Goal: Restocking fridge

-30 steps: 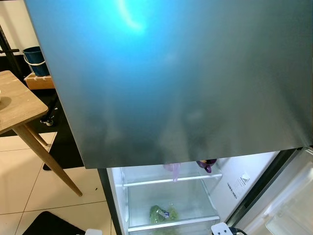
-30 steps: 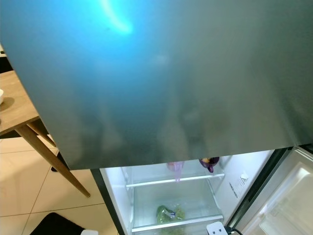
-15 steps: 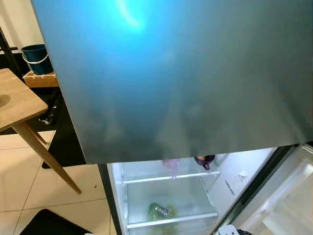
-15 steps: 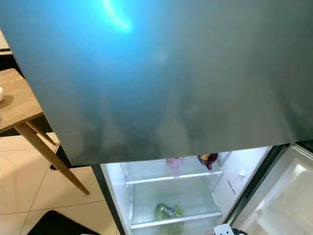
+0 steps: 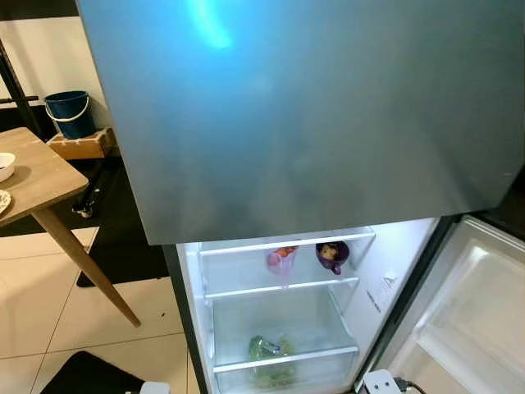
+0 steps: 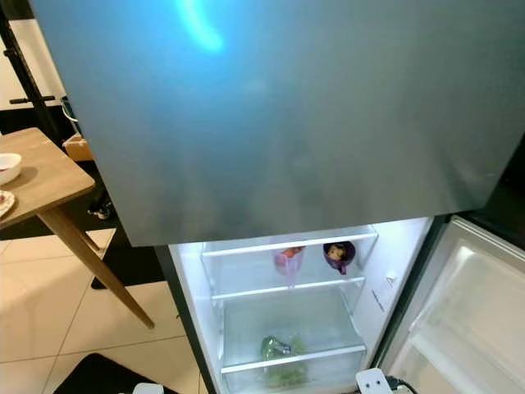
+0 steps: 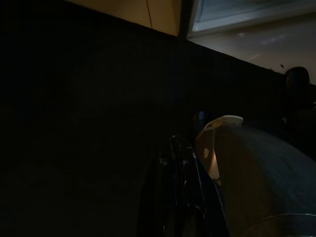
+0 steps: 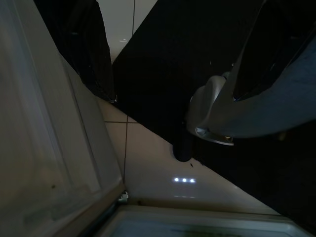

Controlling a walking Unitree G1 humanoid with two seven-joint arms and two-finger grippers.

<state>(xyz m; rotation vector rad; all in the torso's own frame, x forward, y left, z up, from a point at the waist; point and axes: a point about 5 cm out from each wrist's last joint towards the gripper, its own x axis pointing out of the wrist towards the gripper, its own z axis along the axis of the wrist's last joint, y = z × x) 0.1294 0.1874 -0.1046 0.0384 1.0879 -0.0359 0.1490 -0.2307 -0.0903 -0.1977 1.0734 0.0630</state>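
The fridge stands in front of me with its grey upper door (image 5: 312, 115) closed. The lower compartment (image 5: 279, 304) is open and lit. A pink cup (image 5: 281, 259) and a purple cup (image 5: 332, 255) sit side by side on its upper glass shelf. A green bag of vegetables (image 5: 267, 349) lies on the shelf below. The lower door (image 5: 459, 320) is swung open to the right, white inside. My left gripper (image 7: 178, 153) hangs idle in deep shade. My right gripper (image 8: 101, 74) hangs low beside the open door's edge, above the tiled floor.
A wooden table (image 5: 41, 180) with slanted legs stands at the left, a white bowl (image 5: 4, 164) on it. A blue bucket (image 5: 67, 111) sits on a box behind it. A black mat (image 5: 82, 373) lies on the tiles. The white block (image 5: 379, 382) in front of the fridge is part of my right arm.
The camera has shifted, so more of the lit compartment shows below the upper door. Both cups now show whole. Nothing in the fridge has moved.
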